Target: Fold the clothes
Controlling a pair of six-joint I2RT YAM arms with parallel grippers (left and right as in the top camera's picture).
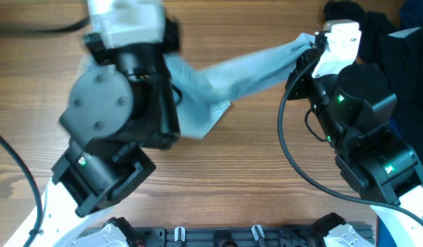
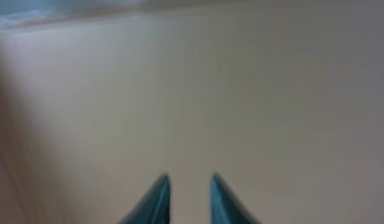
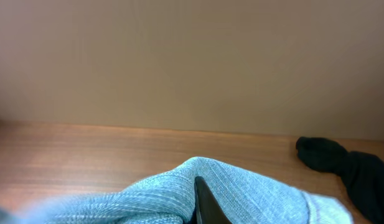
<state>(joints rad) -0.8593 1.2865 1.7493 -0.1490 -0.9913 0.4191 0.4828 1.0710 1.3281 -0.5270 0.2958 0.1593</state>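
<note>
Your right gripper (image 1: pixel 310 49) is clamped on one end of the denim shorts (image 1: pixel 245 72). They stretch from it leftward over the table (image 1: pixel 252 158) and pass beneath your left arm. Your left gripper (image 2: pixel 187 202) has its fingers slightly apart, holding nothing. A black garment (image 3: pixel 341 165) lies near the right gripper.

Left tool (image 2: pixel 187 202) narrowly parted, empty; right tool (image 1: pixel 312 49) clamped on shorts (image 1: pixel 252 68); both arms extended forward.
</note>
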